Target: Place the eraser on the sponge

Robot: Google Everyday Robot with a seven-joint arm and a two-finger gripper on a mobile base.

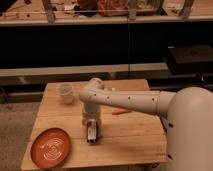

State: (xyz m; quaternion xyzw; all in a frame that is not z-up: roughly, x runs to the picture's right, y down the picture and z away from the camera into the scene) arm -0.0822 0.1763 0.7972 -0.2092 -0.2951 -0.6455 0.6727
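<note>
Near the worktop [131,137] front, right of the orange plate [51,147], the gripper [93,136] points down. The eraser [91,130] cannot be made out at its tip. Whether the gripper clamps it: no, the jaws are open.

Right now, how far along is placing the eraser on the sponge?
Done: the gripper is down at the front of the table, right of the orange plate. In hand: it is open over the table; the eraser cannot be told apart there. Left: confirm the eraser rests on the sponge, then lift away.
</note>
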